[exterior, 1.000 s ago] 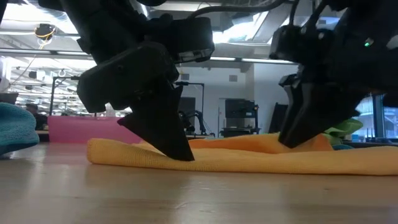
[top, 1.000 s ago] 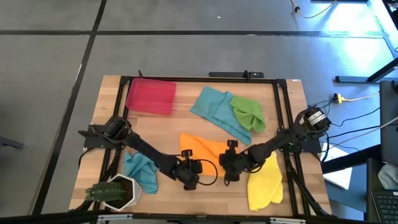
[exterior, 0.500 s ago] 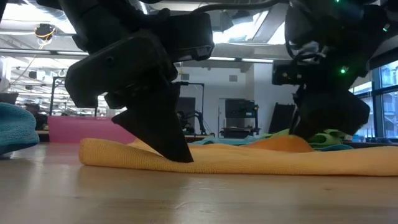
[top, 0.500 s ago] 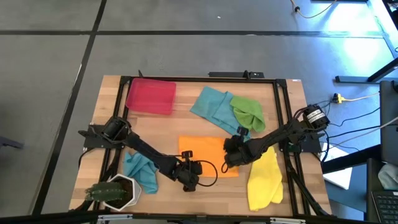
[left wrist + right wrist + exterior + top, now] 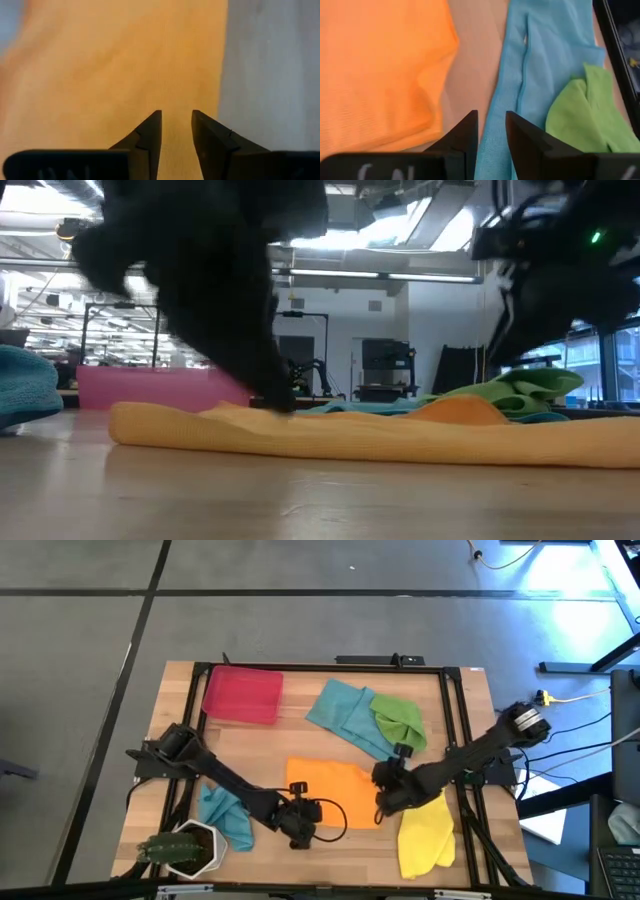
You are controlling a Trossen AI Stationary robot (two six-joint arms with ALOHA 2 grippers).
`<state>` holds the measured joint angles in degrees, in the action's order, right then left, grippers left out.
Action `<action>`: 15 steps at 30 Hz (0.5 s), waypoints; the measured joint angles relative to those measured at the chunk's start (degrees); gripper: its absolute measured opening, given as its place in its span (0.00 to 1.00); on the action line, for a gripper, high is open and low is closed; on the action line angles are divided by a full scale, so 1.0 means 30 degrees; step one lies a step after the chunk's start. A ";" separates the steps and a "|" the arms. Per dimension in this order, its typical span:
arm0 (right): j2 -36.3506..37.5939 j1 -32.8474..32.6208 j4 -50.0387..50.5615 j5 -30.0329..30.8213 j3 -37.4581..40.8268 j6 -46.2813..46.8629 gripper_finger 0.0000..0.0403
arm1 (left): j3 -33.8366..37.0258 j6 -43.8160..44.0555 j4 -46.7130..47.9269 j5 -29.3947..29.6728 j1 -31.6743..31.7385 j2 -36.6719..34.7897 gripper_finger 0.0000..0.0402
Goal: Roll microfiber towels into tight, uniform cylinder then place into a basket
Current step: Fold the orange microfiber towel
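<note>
The orange towel (image 5: 335,790) lies spread flat on the table's near middle; it also shows in the low view (image 5: 330,435). My left gripper (image 5: 297,827) stands at the towel's near left corner with its fingers (image 5: 177,112) narrowly open and their tips just above the cloth. My right gripper (image 5: 385,797) is raised above the towel's right edge, narrowly open and empty (image 5: 491,112), over the bare wood between the orange towel and the teal one. The red basket (image 5: 242,693) sits at the far left. My left gripper comes from above, pointing down, and its fingertips (image 5: 278,402) are just above the orange towel near its near left corner (image 5: 175,97), close to the towel's edge. No fold shows between the fingers. The towel lies flat on the table.
A teal towel (image 5: 345,715) lies at the far middle, with the green towel (image 5: 398,720) on its right part. The yellow towel (image 5: 425,830) lies at the near right and a second teal towel (image 5: 225,810) at the near left. A white plant pot (image 5: 185,848) stands at the near left corner.
My right gripper drew the orange towel's folded-over part toward the far right, so the towel now lies spread flat. It then lifted off the cloth and went a little right. My left gripper rose a little, and the towel's left end shifted slightly left.
</note>
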<state>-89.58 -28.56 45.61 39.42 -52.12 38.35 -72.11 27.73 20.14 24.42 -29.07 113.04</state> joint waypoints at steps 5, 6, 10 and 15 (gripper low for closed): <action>0.0889 -0.0723 -0.0804 -0.0010 0.0000 -0.0917 0.25 | -0.0002 -0.0136 -0.0097 0.0357 -0.0276 -0.0126 0.24; 0.0889 -0.0822 -0.1074 -0.0067 0.0000 -0.1293 0.25 | -0.0002 -0.0134 -0.0074 0.0356 -0.0296 -0.0126 0.24; 0.0532 -0.0889 -0.2407 -0.0663 0.0005 -0.2312 0.25 | -0.0002 0.0094 0.0581 0.0321 -0.0572 -0.0133 0.24; -0.0171 -0.0570 -0.3981 -0.1918 0.0015 -0.4060 0.21 | -0.0031 0.0854 0.0988 0.0314 -0.1293 -0.0934 0.24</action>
<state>-90.09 -30.27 33.66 33.66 -52.07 26.17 -72.20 30.29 23.11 25.36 -32.94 110.24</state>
